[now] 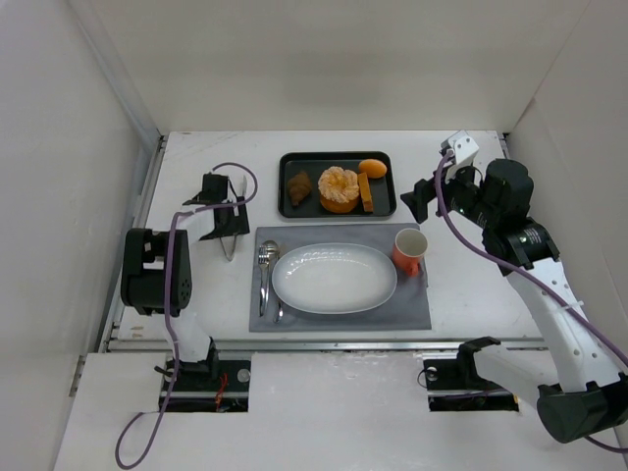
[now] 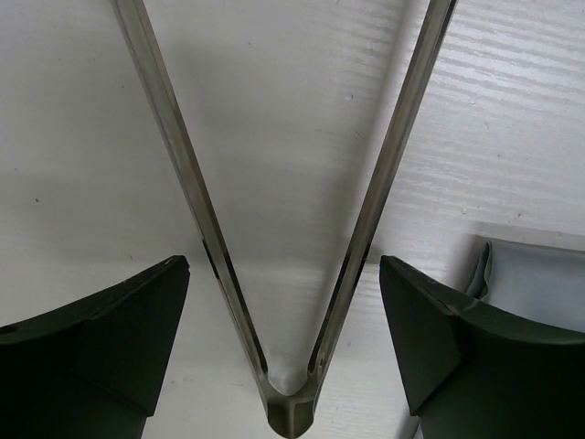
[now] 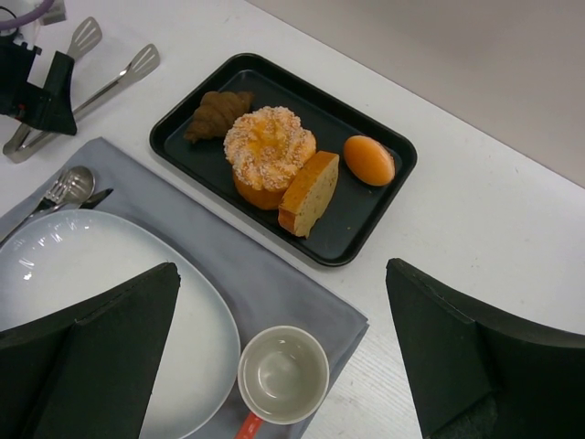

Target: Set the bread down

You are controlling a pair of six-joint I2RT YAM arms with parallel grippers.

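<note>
Left tool (image 2: 283, 274) low over counter (image 1: 461, 275); fingers released, straddling the hinge end of the tongs (image 2: 187, 174); a gap shows on both sides, no contact.

Step in hand, as judged: grip the tongs, then use them on the bread. To do it well: stay centred on the V so the 2 pads meet the 2 arms together; clench near the hinge and only lightly, leaving the blades spread for the pickup.

Bread (image 1: 299, 186) lies at the right end of the tray (image 1: 383, 203), just beside the orange (image 1: 339, 188); untouched.

Plate (image 1: 334, 279) below the tray; bare; likely target.

Right tool (image 3: 281, 267) aloft right of the tray; fingers spread, holding nothing; best left out of the path.
</note>
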